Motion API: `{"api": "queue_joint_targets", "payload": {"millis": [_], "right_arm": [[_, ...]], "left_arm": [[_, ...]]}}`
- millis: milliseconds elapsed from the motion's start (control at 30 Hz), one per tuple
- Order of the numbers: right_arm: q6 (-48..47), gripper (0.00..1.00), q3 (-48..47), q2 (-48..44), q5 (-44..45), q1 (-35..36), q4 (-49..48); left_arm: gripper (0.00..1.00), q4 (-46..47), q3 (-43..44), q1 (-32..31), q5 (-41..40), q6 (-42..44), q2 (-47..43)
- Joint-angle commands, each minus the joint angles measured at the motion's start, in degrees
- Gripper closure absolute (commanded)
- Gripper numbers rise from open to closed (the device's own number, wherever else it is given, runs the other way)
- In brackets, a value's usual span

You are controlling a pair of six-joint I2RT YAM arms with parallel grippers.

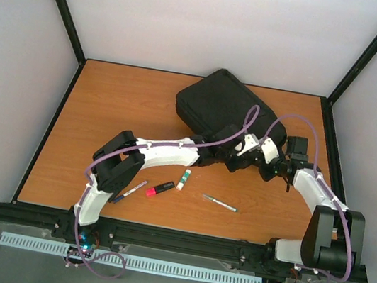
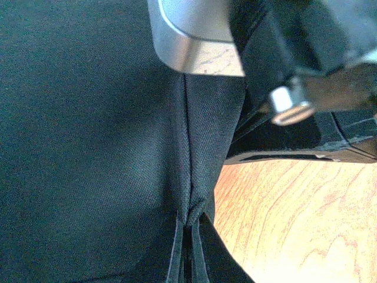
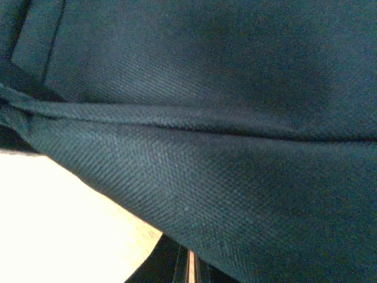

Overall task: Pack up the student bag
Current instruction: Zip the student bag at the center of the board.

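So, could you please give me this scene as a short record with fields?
bag: student bag, black, lying flat at the far side of the table
left gripper: shut, pinching a fold of bag fabric
right gripper: shut at the bag's near edge; hold unclear
loose items: blue-capped pen, red marker, glue stick, silver pen
where: on the table, near side, outside the bag
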State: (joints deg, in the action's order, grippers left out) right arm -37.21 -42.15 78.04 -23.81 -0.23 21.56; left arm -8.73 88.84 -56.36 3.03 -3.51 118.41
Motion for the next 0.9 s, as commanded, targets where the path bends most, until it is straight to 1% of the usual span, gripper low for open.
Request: {"api": "queue_joint_targets", "payload": {"millis": [0, 233, 433, 467, 600, 867], "right_arm": [[-3.21, 0.97, -0.41, -1.79, 2.0, -0.91, 4.13], [-5.24, 0.97, -1.79, 0.8, 2.81, -5.04, 7.21], [-4.99, 0.97, -5.34, 5.38, 3.16, -8.89, 8.68], [-4.83, 0.97, -6.01, 5.97, 3.15, -9.62, 8.75], [-4.52, 0.97, -8.58, 8.38, 3.48, -11.5, 9.01], [-4.69, 0.97, -11.09, 11.21, 3.01, -13.78, 9.12]], "left_arm": [[0.99, 3.48, -0.45, -0.06, 0.05, 1.3, -0.9], [0.99, 4.97, -4.91, -0.07, 2.26, 0.96, -1.64], [0.99, 5.26, -8.34, -0.23, 8.75, 0.65, -2.7], [0.99, 5.67, -9.24, -0.29, 8.74, 0.23, -3.0], [0.99, 7.33, -13.42, -0.42, 5.57, -1.32, -4.63], [0.99, 6.81, -18.7, -0.38, -2.05, -2.85, -7.38]]}}
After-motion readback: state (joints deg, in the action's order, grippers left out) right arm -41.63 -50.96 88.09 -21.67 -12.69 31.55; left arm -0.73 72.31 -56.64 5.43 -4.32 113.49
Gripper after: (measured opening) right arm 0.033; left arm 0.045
